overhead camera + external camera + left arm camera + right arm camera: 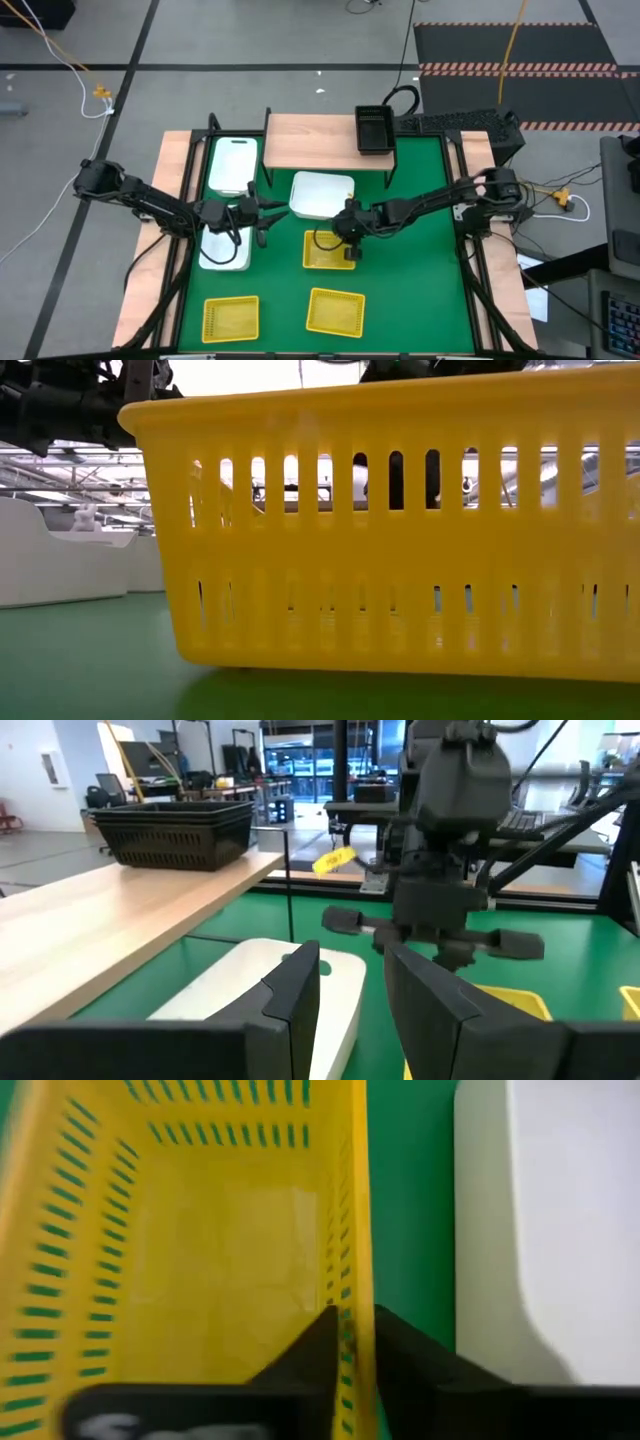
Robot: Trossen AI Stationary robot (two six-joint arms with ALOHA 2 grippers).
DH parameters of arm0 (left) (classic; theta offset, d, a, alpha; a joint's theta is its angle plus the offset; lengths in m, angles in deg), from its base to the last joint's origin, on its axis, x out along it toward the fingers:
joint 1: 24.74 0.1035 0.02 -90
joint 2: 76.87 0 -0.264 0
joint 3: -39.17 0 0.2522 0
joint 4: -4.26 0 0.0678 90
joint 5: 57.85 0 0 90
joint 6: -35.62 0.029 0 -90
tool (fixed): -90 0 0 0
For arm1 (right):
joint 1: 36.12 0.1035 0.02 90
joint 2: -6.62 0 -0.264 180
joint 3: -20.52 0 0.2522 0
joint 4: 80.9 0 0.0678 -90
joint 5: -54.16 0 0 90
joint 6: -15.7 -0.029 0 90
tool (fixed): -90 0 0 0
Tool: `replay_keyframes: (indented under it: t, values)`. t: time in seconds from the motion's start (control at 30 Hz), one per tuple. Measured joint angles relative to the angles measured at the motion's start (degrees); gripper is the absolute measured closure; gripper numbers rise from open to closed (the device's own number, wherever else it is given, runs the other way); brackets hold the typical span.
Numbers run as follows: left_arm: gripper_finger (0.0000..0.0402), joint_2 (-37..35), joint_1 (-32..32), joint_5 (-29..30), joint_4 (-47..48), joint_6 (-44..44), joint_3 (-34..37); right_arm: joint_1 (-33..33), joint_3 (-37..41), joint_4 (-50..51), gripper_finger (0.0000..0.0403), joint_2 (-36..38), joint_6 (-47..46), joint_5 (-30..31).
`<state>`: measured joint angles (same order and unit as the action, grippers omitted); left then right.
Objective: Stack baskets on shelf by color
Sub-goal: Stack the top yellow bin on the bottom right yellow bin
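High view: green-matted bench (420,260) shows bare room right of centre. Light wooden shelf (320,142) carries a black mesh basket (374,129) at its right end. Right tool (349,240) sits on the rim of a yellow slotted plastic basket (328,252); left tool (262,212) hovers between two smooth white baskets (320,194).

Right wrist view: dark fingers (320,1350) pinch the yellow wall.

Left wrist view: left tool (350,995) stands spread, holding nothing.
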<state>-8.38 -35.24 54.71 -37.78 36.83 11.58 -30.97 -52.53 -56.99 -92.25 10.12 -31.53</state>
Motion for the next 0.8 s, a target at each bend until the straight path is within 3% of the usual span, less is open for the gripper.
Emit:
replay_keyframes:
  t: [0.07, 0.27, 0.43, 0.6, 0.8]
  values:
    - [0.0284, 0.00, 0.00, -0.01, 0.02, 0.02, 0.00, 0.04, -0.02, 0.92, 0.0389, 1.68, 0.81, -0.15]
    - [0.0284, 0.00, 0.00, -0.01, 0.16, 0.43, 0.00, 0.07, -0.02, 4.37, 0.0397, 8.05, -3.42, 0.00]
    - [0.0284, 0.00, 0.49, -0.12, -1.93, 8.44, -0.01, 0.94, -1.24, 9.85, 0.0399, 13.73, -8.70, 1.24]
    - [0.0284, -0.02, 3.04, -0.16, -2.73, 14.27, -2.10, 6.38, -8.63, 18.34, 0.0400, 15.21, -9.85, 8.22]
    - [0.0284, -0.02, 5.79, -0.15, 1.02, 15.46, -4.99, 15.42, -20.46, 30.70, 0.0401, 15.15, -12.08, 15.27]
